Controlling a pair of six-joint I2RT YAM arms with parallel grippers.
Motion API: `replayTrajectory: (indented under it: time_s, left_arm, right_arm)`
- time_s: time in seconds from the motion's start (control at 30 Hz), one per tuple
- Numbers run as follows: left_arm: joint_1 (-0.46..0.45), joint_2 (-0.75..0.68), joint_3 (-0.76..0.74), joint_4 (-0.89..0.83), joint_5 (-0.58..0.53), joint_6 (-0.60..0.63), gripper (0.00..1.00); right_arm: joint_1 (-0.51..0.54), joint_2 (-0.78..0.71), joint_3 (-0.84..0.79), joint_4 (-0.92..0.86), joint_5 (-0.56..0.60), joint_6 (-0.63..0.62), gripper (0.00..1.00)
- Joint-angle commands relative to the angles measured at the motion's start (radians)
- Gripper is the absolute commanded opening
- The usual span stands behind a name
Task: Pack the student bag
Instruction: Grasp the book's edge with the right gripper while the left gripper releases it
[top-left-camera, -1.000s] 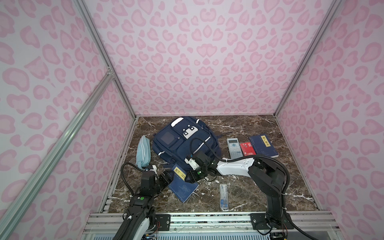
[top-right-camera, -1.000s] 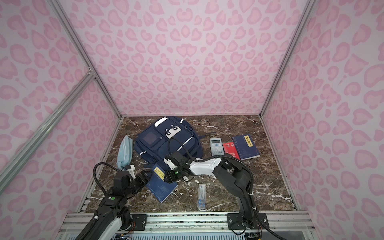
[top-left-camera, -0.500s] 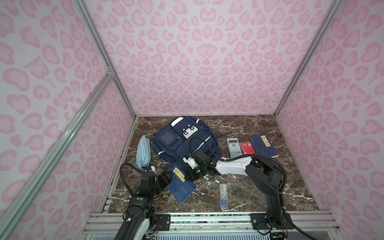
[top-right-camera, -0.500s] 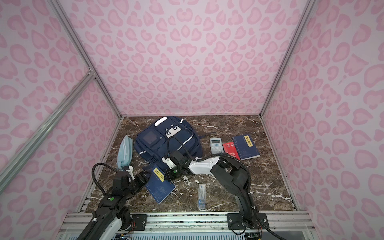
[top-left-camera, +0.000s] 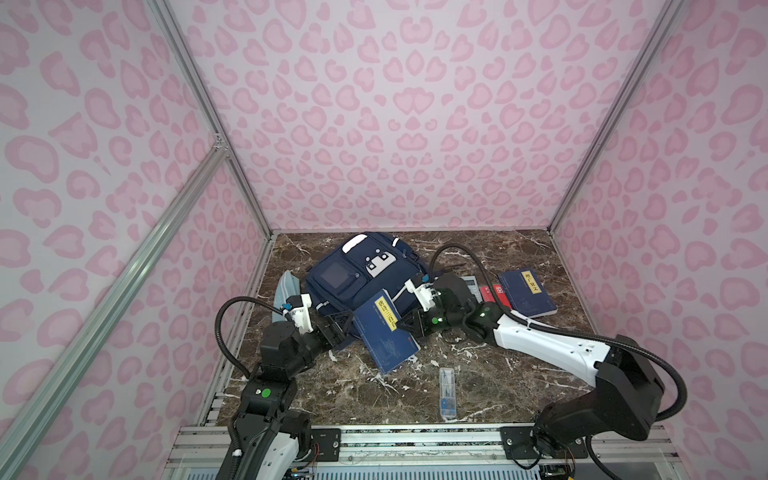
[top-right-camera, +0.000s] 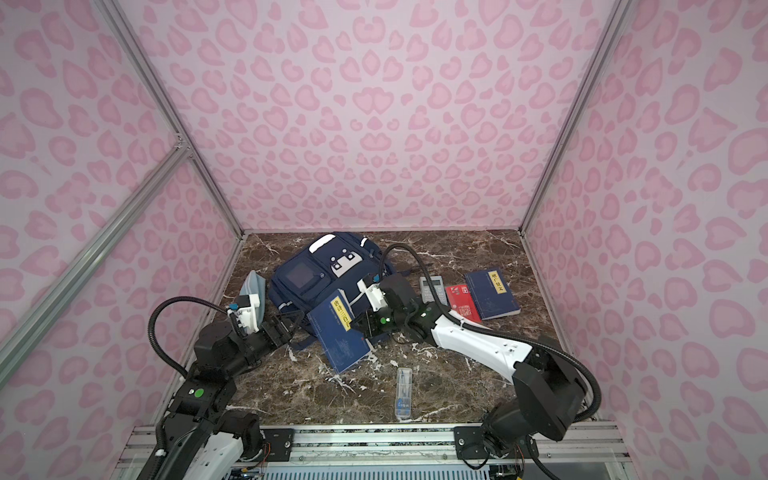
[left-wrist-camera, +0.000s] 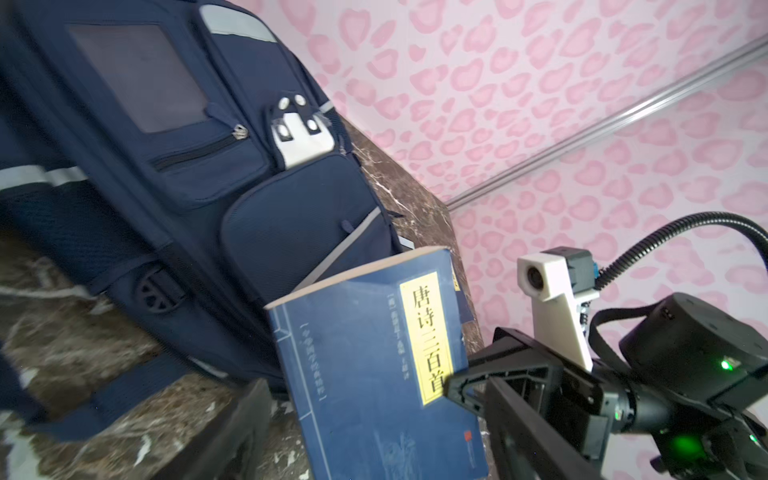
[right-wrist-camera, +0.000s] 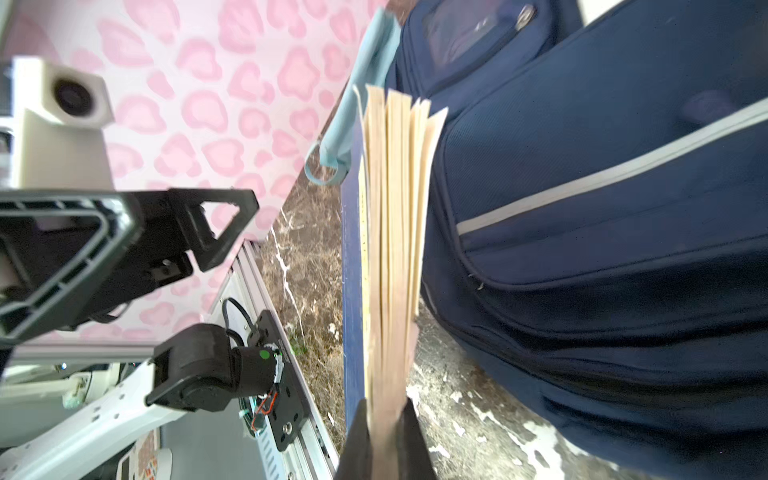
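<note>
Bag (top-left-camera: 357, 274) lies front-up at back of table (top-left-camera: 498, 382), left of centre. Right gripper (top-left-camera: 405, 326) pinched tight on page edge of book (top-left-camera: 386, 332). Book tilted, leaning at bag's near side; lower corner seemingly on table. Left gripper (top-left-camera: 338, 328) spread wide, holding nothing, just beside book.

Left wrist view: the far finger of my right gripper (left-wrist-camera: 455, 388) is hidden behind the book (left-wrist-camera: 374, 374). Right wrist view: my fingers (right-wrist-camera: 361, 440) are blurred and cut by the edge, and the bag (right-wrist-camera: 602, 208) runs out of frame. In a top view my arm covers most of the calculator (top-left-camera: 471, 282); case (top-left-camera: 447, 392) contents too small to tell.
</note>
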Motion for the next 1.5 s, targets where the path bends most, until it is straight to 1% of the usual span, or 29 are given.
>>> replayTrajectory:
  time_s: [0.0,0.07,0.1,0.13,0.17,0.23,0.33,0.5,0.53,0.6,0.63,0.67,0.7,0.73,0.8,0.9,1.0,1.03,1.07,1.1,1.13,1.17,1.2,1.23,1.27,1.3,1.33,1.37,1.47]
  left_arm:
    - [-0.090,0.105,-0.005,0.237,0.079,-0.020,0.84]
    - [-0.191,0.168,0.026,0.229,-0.024,0.022,0.86]
    - [-0.219,0.183,0.029,0.243,-0.075,0.023,0.88]
    - [-0.244,0.203,0.020,0.323,-0.091,0.008,0.89]
    - [-0.254,0.230,0.006,0.430,-0.069,-0.023,0.88]
    - [-0.278,0.293,-0.001,0.575,-0.033,-0.074,0.84]
    - [-0.316,0.361,0.021,0.641,0.001,-0.077,0.69]
    - [-0.327,0.348,0.044,0.568,-0.022,-0.047,0.32]
    - [-0.327,0.346,0.048,0.552,-0.018,-0.041,0.23]
    - [-0.327,0.351,0.051,0.559,0.008,-0.050,0.09]
    - [-0.327,0.356,0.047,0.583,0.026,-0.063,0.05]
    - [-0.327,0.365,0.044,0.618,0.048,-0.080,0.04]
    - [-0.327,0.379,0.045,0.654,0.077,-0.097,0.04]
    - [-0.327,0.395,0.049,0.686,0.109,-0.110,0.04]
    - [-0.330,0.416,0.061,0.736,0.147,-0.129,0.04]
    - [-0.332,0.425,0.084,0.723,0.161,-0.113,0.04]
    - [-0.332,0.440,0.100,0.669,0.154,-0.083,0.04]
    - [-0.332,0.458,0.103,0.679,0.168,-0.086,0.04]
    - [-0.332,0.480,0.106,0.691,0.182,-0.088,0.06]
    - [-0.332,0.499,0.110,0.691,0.192,-0.081,0.08]
    - [-0.332,0.516,0.118,0.677,0.193,-0.062,0.13]
    - [-0.332,0.526,0.128,0.645,0.181,-0.039,0.27]
    - [-0.332,0.529,0.143,0.593,0.158,-0.004,0.43]
    - [-0.332,0.529,0.175,0.494,0.109,0.054,0.60]
    - [-0.333,0.527,0.207,0.393,0.048,0.107,0.73]
    - [-0.335,0.529,0.247,0.278,-0.043,0.159,0.83]
    - [-0.335,0.538,0.279,0.176,-0.122,0.199,0.86]
    - [-0.335,0.549,0.303,0.131,-0.168,0.229,0.86]
    - [-0.340,0.651,0.392,0.019,-0.250,0.304,0.78]
  right_arm:
    - [-0.048,-0.059,-0.019,0.044,-0.065,0.035,0.00]
    - [-0.069,-0.095,-0.029,0.055,-0.081,0.045,0.00]
    - [-0.078,-0.107,-0.035,0.063,-0.094,0.055,0.00]
    - [-0.088,-0.115,-0.045,0.079,-0.111,0.070,0.00]
    - [-0.097,-0.119,-0.056,0.101,-0.132,0.085,0.00]
    - [-0.115,-0.110,-0.065,0.130,-0.185,0.101,0.00]
    - [-0.121,-0.102,-0.080,0.167,-0.200,0.123,0.00]
    - [-0.128,-0.082,-0.105,0.190,-0.206,0.116,0.00]
    - [-0.131,-0.077,-0.112,0.208,-0.225,0.106,0.04]
    - [-0.142,-0.063,-0.131,0.269,-0.297,0.081,0.51]
    - [-0.156,-0.052,-0.140,0.294,-0.321,0.069,0.63]
    - [-0.166,-0.042,-0.142,0.304,-0.336,0.057,0.83]
    - [-0.178,-0.025,-0.137,0.314,-0.353,0.040,0.93]
    - [-0.183,-0.012,-0.131,0.330,-0.371,0.029,0.94]
    - [-0.184,0.002,-0.126,0.379,-0.397,0.028,0.94]
    - [-0.190,0.007,-0.150,0.509,-0.431,0.082,0.76]
    - [-0.206,0.005,-0.187,0.597,-0.456,0.130,0.43]
    - [-0.207,0.002,-0.196,0.614,-0.469,0.133,0.25]
    - [-0.210,-0.003,-0.203,0.615,-0.469,0.132,0.10]
    - [-0.213,-0.011,-0.210,0.606,-0.463,0.129,0.00]
    - [-0.219,-0.022,-0.216,0.588,-0.456,0.118,0.00]
    - [-0.227,-0.037,-0.220,0.554,-0.449,0.097,0.00]
    - [-0.237,-0.054,-0.222,0.506,-0.431,0.074,0.00]
    - [-0.253,-0.077,-0.223,0.449,-0.408,0.048,0.00]
    - [-0.273,-0.098,-0.227,0.397,-0.376,0.034,0.00]
    - [-0.305,-0.123,-0.235,0.340,-0.330,0.026,0.00]
    - [-0.341,-0.150,-0.245,0.295,-0.291,0.022,0.00]
    - [-0.370,-0.170,-0.252,0.260,-0.270,0.021,0.00]
    - [-0.466,-0.234,-0.255,0.106,-0.191,-0.009,0.00]
